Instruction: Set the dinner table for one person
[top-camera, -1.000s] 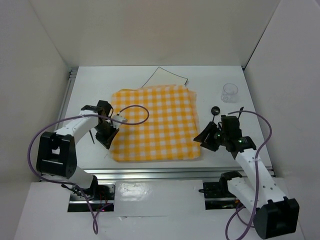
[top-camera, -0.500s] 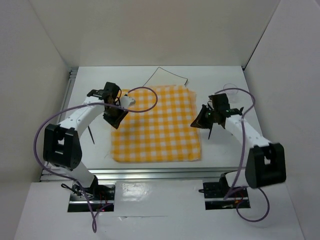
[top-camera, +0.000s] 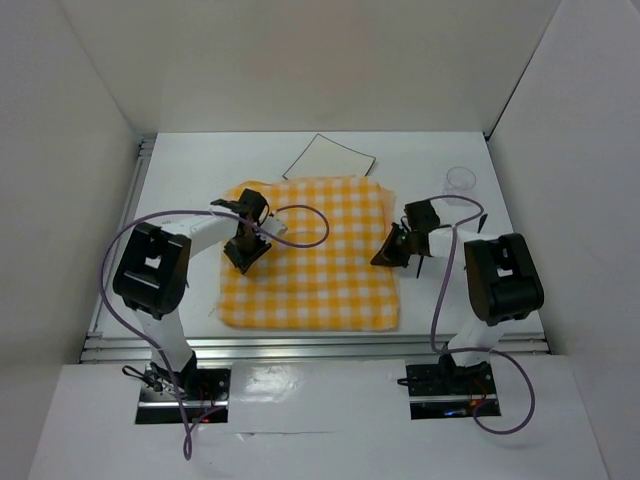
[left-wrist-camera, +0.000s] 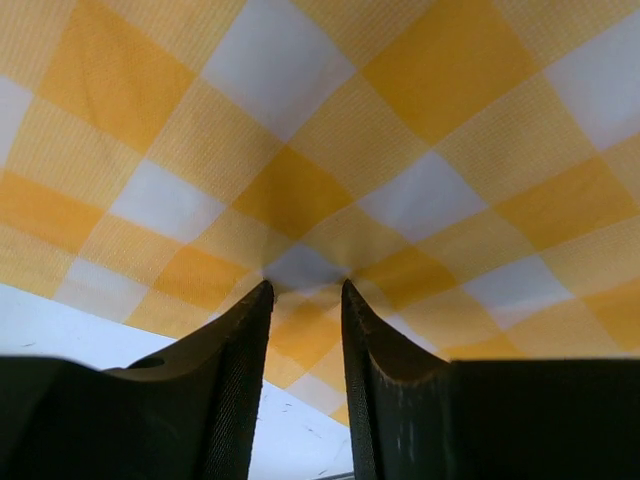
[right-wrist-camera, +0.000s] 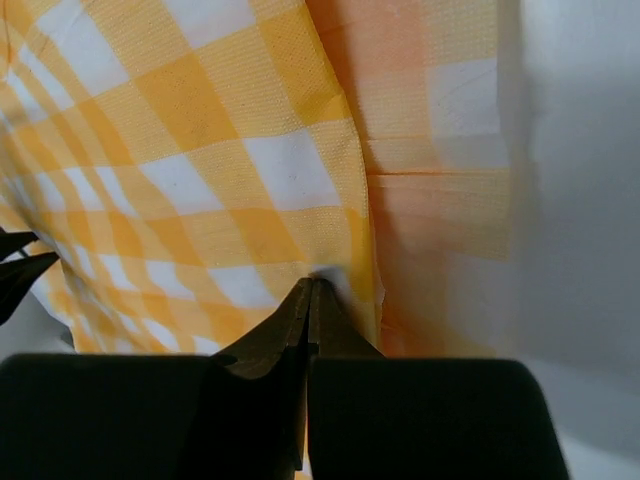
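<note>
The yellow-and-white checked cloth (top-camera: 315, 255) lies spread on the white dinner table (top-camera: 175, 180). My left gripper (top-camera: 243, 255) rests on the cloth's left part. In the left wrist view its jaws (left-wrist-camera: 305, 285) stand apart, tips pressed onto the cloth (left-wrist-camera: 400, 120), which puckers slightly between them. My right gripper (top-camera: 388, 251) is at the cloth's right edge. In the right wrist view its jaws (right-wrist-camera: 313, 283) are shut on a pinch of cloth (right-wrist-camera: 200, 120) beside that edge, which is lifted, with paler checked cloth showing beyond it.
A small white square plate (top-camera: 330, 157) lies behind the cloth. A clear glass (top-camera: 460, 181) stands at the back right. A thin dark utensil (top-camera: 479, 216) lies by the right arm. An aluminium rail (top-camera: 300, 345) runs along the near edge; white walls enclose the table.
Both arms have moved inward at the cloth's sides. The right gripper has closed on the cloth's right edge. The left gripper's jaws have opened.
</note>
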